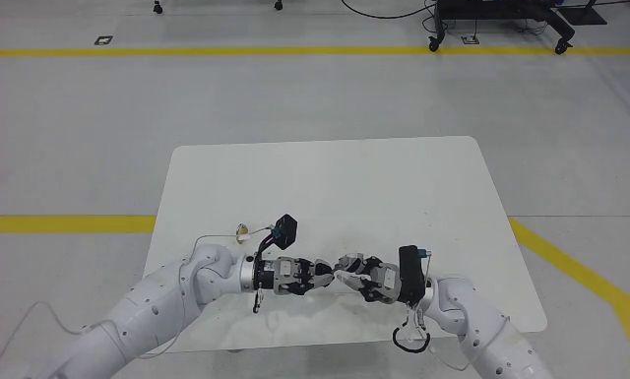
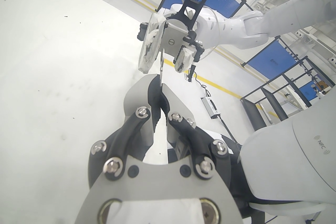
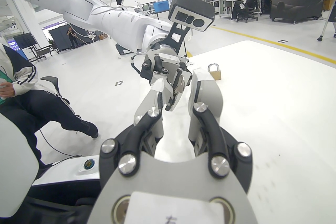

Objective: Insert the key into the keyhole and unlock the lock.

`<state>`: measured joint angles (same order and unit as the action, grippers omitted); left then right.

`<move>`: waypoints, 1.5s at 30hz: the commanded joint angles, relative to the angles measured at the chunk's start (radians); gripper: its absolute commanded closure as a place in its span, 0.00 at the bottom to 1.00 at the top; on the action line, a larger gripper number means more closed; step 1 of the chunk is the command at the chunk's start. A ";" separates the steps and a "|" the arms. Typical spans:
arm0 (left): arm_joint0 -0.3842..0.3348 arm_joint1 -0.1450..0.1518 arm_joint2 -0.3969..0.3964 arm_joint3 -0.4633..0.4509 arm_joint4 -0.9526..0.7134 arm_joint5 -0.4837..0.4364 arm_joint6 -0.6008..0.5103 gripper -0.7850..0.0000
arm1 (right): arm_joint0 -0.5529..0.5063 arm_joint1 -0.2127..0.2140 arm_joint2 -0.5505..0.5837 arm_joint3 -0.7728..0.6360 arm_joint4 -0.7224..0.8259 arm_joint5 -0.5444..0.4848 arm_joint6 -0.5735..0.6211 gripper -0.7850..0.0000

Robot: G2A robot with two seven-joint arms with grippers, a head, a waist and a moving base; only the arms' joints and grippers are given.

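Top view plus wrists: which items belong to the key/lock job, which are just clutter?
Job:
- key, gripped in the left tool
- lock, standing on the table
- right tool, open, facing the key

Lying about:
- power brick with cable on the floor
- wheeled frame beyond the table

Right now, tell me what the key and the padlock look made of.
Key: thin silvery metal, likely steel; a bare flat blade held in the left tool. Padlock: dull yellow body, probably brass, with a shiny silvery metal shackle, standing on the table.
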<state>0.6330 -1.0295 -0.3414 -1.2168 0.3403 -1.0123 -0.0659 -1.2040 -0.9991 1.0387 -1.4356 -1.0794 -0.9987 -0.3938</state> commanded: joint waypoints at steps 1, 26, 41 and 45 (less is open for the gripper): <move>-0.003 -0.001 0.005 0.003 0.005 0.000 -0.007 1.00 | -0.001 -0.001 0.002 -0.001 0.001 -0.001 0.003 0.81; -0.020 -0.004 0.022 0.019 0.000 0.000 0.004 1.00 | -0.013 -0.012 0.027 -0.011 -0.017 -0.003 0.046 1.00; -0.014 0.026 0.007 0.000 0.007 0.000 0.058 0.91 | -0.018 -0.016 0.043 -0.013 -0.017 -0.013 0.083 1.00; -0.010 0.036 0.005 -0.011 0.015 0.000 0.071 0.73 | -0.015 -0.018 0.039 -0.014 -0.015 -0.011 0.103 1.00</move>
<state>0.6219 -0.9953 -0.3364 -1.2253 0.3529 -1.0123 0.0020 -1.2195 -1.0167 1.0785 -1.4491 -1.0945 -1.0109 -0.2949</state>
